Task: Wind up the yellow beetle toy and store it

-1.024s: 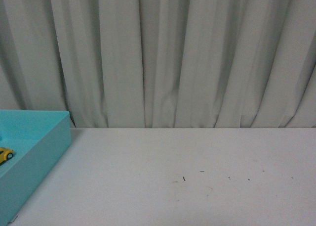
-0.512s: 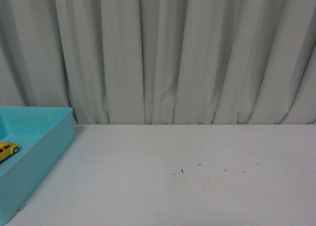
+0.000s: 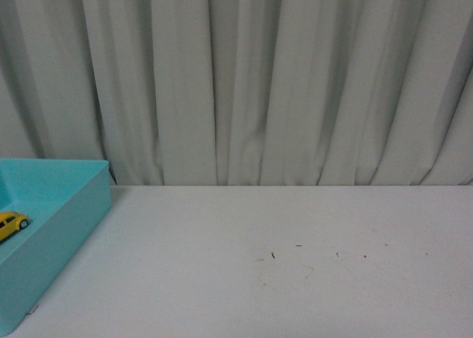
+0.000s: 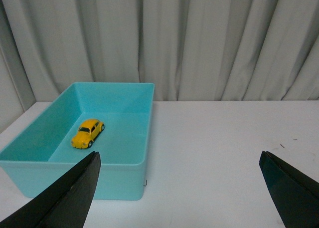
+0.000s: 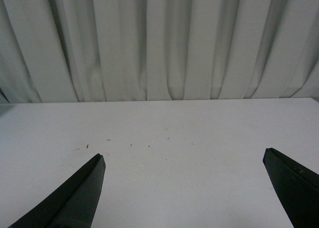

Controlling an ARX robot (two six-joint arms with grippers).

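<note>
Storage looks already done: the yellow beetle toy (image 4: pixel 87 133) is seen sitting on its wheels on the floor of the turquoise bin (image 4: pixel 134 163), near the middle, touching no wall. The bin stands on the white table (image 3: pixel 295 279) at its left end, in front of the grey curtain (image 3: pixel 259 79).

The left gripper (image 4: pixel 179 188) is held back from the bin, its fingers (image 4: pixel 70 195) spread wide with nothing between them. The right gripper (image 5: pixel 184 188) is likewise wide open and empty above bare tabletop, well apart from the bin. Whether the toy was wound cannot be judged from these views; if so, little is judged to remain beyond parking the arms.

The toy is small, glossy and rounded, with dark windows and black wheels, probably hard plastic or metal. The bin is a smooth, matte, straight-walled rectangular box with an open top. The table is matte, marked by a few small dark specks. The curtain hangs in soft vertical folds.
</note>
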